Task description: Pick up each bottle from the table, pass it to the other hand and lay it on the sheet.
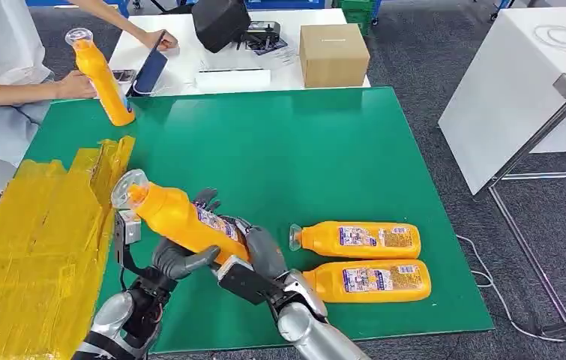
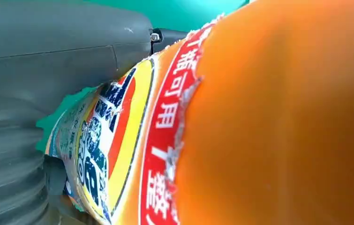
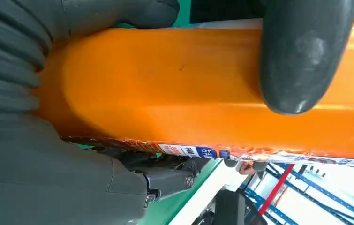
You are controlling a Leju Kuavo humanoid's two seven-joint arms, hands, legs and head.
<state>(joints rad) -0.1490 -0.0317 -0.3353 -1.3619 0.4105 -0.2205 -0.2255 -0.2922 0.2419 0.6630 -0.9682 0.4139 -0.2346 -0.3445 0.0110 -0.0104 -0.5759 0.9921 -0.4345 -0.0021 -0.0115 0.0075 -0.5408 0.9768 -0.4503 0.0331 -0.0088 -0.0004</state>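
Handover above the green table (image 1: 324, 150): the right hand (image 1: 261, 251) is wrapping fingers around the orange bottle (image 1: 178, 221), the left hand is open against it. Advisably, the giving hand is releasing only once the receiver's grip is firm, before laying it on the yellow sheet (image 1: 32, 240).

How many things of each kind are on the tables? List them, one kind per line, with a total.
Orange bottles: 4 (held bottle, standing bottle, two lying bottles)
Cardboard box: 1
Yellow sheet: 1
Total: 6
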